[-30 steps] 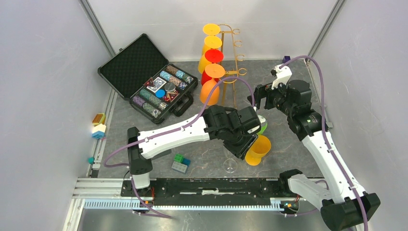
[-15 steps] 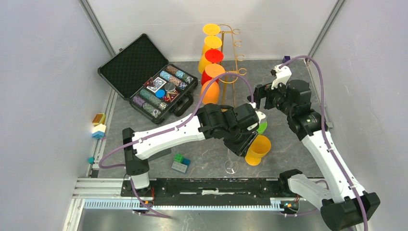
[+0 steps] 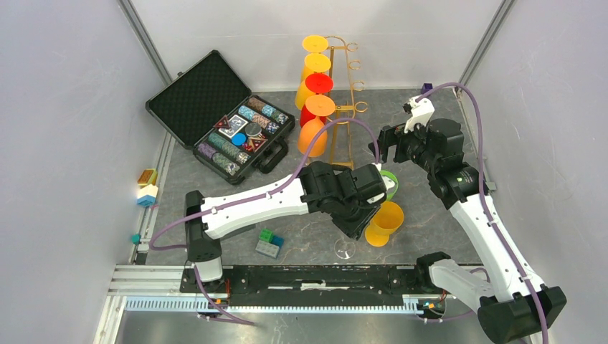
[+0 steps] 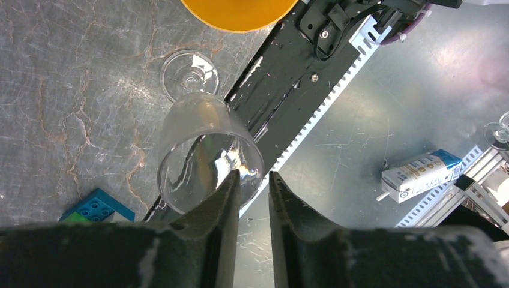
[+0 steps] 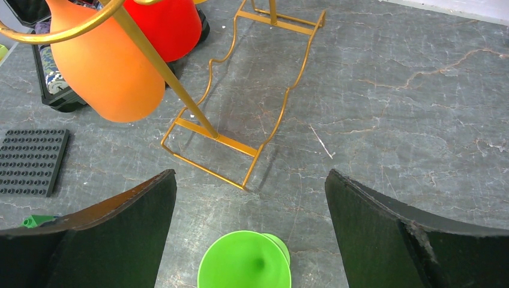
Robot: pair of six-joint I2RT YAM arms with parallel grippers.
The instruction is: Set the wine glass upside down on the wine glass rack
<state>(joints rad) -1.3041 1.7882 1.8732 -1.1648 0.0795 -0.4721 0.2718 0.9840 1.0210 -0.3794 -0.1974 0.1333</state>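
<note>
A clear wine glass [image 4: 204, 150] stands on the table near the front rail, its foot [image 3: 345, 249] showing in the top view. My left gripper [image 4: 252, 173] is over it with a narrow gap between the fingers. One finger reaches into the bowl and the rim's near wall lies between the fingertips. In the top view the left gripper [image 3: 356, 223] is beside a yellow-orange cup [image 3: 383, 222]. The gold wire wine glass rack [image 3: 345, 107] stands at the back, its base in the right wrist view [image 5: 240, 120]. My right gripper [image 5: 249, 174] is wide open and empty above an upright green glass [image 5: 245, 264].
Yellow, red and orange glasses [image 3: 314, 136] hang upside down on the rack's left side. An open black case of poker chips [image 3: 229, 122] lies at the back left. Toy bricks [image 3: 269, 244] lie near the front rail [image 3: 323, 276]. A dark baseplate [image 5: 30, 162] is in the right wrist view.
My left arm has shifted a little to the left over the clear glass. The glass's foot has stayed in place. The right arm has not moved.
</note>
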